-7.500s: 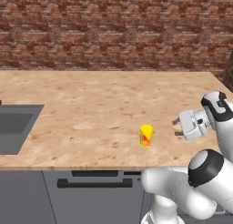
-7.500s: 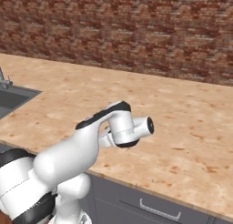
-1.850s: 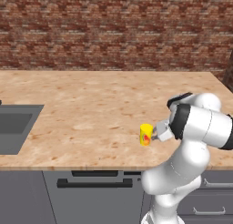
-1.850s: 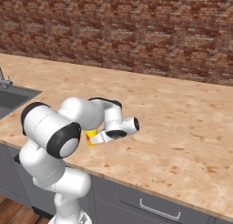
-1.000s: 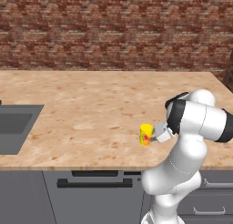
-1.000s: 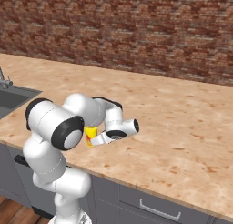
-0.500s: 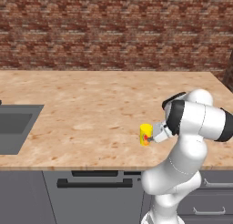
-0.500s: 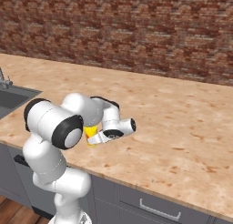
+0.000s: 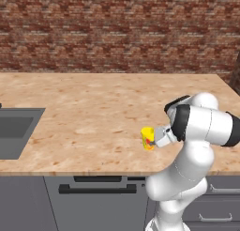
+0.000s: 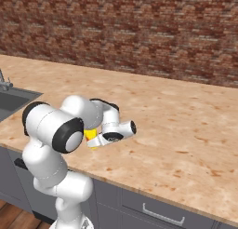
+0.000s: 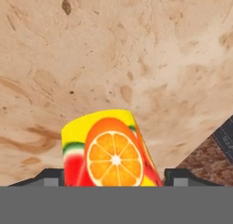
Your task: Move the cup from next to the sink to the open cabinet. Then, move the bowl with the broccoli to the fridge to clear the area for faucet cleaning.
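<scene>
Cup (image 9: 147, 138) leans to the left on the tabletop (image 9: 93, 108) near its front edge, well apart from the sink (image 9: 16, 131) at 9 o'clock. Over the last 2 seconds the end effector (image 9: 154, 140) has crept in from 3 o'clock until the cup sits between its 2 fingers (image 11: 50, 176), one on each side of the fruit-printed wall in the hand view. Whether the pads already press the cup I cannot tell; they look close but not clearly clamped. That puts the first step, the pickup, about to begin. In the right base view the arm hides most of the cup (image 10: 90, 134). The faucet (image 10: 3, 84) shows at the left edge, partly cut off.
</scene>
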